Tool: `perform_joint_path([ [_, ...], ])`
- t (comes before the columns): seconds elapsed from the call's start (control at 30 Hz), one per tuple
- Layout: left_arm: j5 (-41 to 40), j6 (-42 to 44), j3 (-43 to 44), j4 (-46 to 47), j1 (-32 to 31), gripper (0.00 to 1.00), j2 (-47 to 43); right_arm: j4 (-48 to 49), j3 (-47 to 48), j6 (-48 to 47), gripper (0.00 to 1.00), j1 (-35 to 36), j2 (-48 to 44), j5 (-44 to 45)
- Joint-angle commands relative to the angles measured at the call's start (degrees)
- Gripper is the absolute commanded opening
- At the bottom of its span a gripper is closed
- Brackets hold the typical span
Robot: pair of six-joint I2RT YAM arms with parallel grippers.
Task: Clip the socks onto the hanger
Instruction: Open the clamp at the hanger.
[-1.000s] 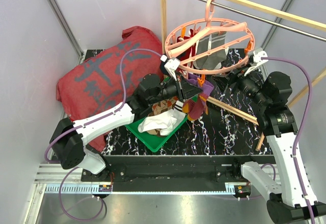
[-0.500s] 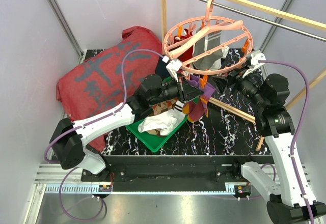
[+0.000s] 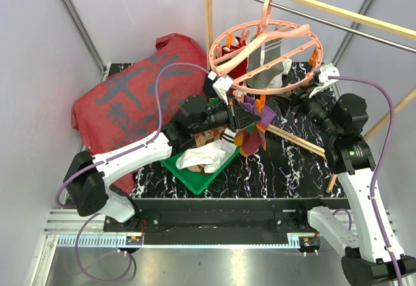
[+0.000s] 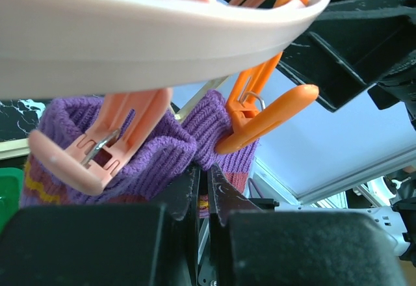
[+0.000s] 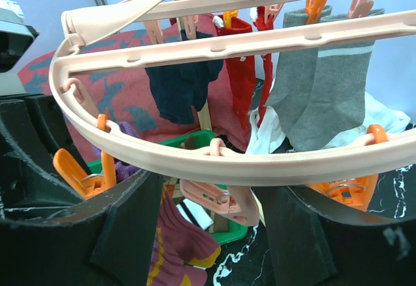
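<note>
Sock (image 4: 149, 149), purple, sits pinched in your left end effector (image 4: 203, 182), lower centre; right end effector (image 5: 208, 195) gapes wide at hanger (image 5: 195, 162) rim.

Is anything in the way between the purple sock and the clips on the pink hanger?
Nothing I can see. The left gripper holds the purple sock right up against the pink clip and the orange clip, just under the hanger ring.

Black marbled table (image 3: 273, 169): red cloth (image 3: 123, 104) far left, green tray (image 3: 201, 177) near centre, wooden frame rail (image 3: 302, 142) right.
</note>
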Motion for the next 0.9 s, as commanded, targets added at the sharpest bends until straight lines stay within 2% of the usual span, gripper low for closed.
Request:
perform_joint_path([
  [0.0,-0.33,1.06,2.93,1.54,-0.46,0.06,-2.73,3.53,-0.09,-1.23,0.63,0.92,0.57,1.67],
  [0.2,-0.33,1.5,3.02,1.01,-0.64,0.06,-2.64,3.53,-0.01,-1.15,0.47,1.1,0.31,1.85],
  [0.23,-0.33,1.58,3.02,0.92,-0.64,0.06,-2.64,3.45,-0.01,-1.06,0.41,1.18,0.22,1.76],
  [0.33,-0.95,2.37,3.02,0.31,-0.64,0.08,-2.73,3.19,-0.01,-0.18,0.31,1.1,-0.3,1.85],
  [0.47,-2.0,4.57,3.81,-1.62,-0.29,0.1,-2.47,1.69,-0.01,1.93,0.22,1.1,-1.44,2.38],
  [0.63,1.33,7.38,6.88,-3.38,1.99,0.18,0.16,0.55,-1.32,7.11,0.19,1.1,-3.82,4.05],
  [0.87,9.15,12.03,17.77,-8.91,4.37,0.34,8.68,-1.03,-4.05,10.36,0.18,1.1,-6.28,7.73],
])
